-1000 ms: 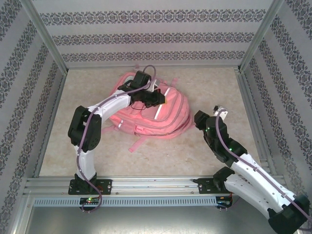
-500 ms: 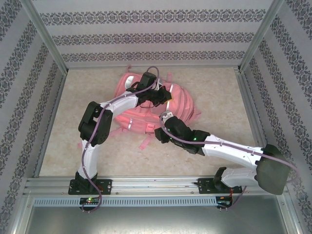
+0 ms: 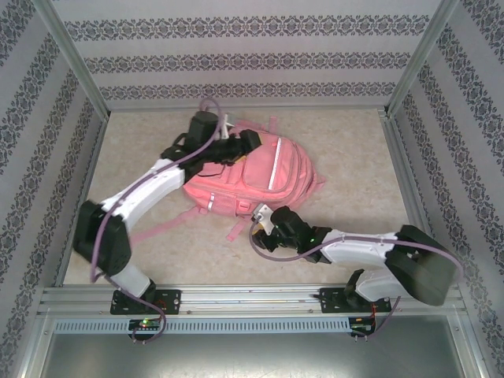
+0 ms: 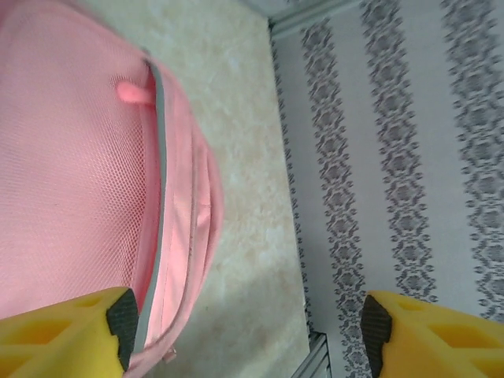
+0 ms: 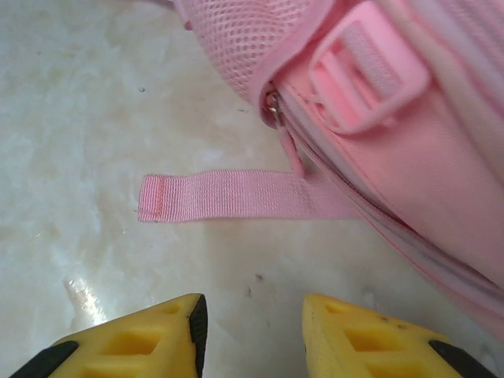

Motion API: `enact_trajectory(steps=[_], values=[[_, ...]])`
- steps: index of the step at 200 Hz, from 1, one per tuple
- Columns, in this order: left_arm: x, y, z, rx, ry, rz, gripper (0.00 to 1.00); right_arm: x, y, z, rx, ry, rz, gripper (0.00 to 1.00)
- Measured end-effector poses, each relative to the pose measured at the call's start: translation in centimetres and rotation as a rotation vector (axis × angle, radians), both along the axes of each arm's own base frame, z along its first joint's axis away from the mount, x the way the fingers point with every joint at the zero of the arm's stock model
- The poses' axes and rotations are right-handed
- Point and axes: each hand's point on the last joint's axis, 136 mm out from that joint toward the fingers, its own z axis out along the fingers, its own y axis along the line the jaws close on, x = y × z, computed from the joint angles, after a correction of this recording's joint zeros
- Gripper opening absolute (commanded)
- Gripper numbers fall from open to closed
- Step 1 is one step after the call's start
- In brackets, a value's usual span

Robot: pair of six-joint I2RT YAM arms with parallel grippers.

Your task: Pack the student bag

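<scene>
Both pincers parted and empty at the student bag point(image 3: 272, 169).

The left gripper point(image 4: 249, 323) is spread wide with nothing gripped; one yellow finger point(image 4: 71, 331) is seen just beside pink mesh edged by a grey stripe. The right gripper point(image 5: 252, 319) is parted moderately, nothing between, held over the pale marbled table point(image 3: 354, 142), near a flat woven strap point(image 5: 228, 195). A pink plastic buckle point(image 5: 370, 75) is noted beyond. The bag is laid flat mid-table, soft and rounded.
</scene>
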Motion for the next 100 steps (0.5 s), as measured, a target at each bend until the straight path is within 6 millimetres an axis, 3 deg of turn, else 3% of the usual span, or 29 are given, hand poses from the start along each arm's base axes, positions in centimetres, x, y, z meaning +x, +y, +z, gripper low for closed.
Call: enact_trajectory(steps=[18, 38, 71, 100], values=[[-1.3, 3.4, 2.6, 0.031, -0.09, 0.053, 0.85, 0.6, 0.8, -0.9, 0.016, -0.052, 0.025, 0.43], [-2.4, 6.3, 3.5, 0.075, -0.165, 0.099, 0.87, 1.0, 1.3, -2.3, 0.036, -0.108, 0.048, 0.44], [-3.7, 8.3, 0.8, 0.153, -0.186, 0.119, 0.85, 1.7, 2.0, -4.5, 0.059, -0.16, 0.055, 0.45], [-4.1, 8.6, -2.0, 0.189, -0.147, 0.118, 0.83, 3.3, 2.2, -4.2, 0.116, -0.222, 0.009, 0.45]])
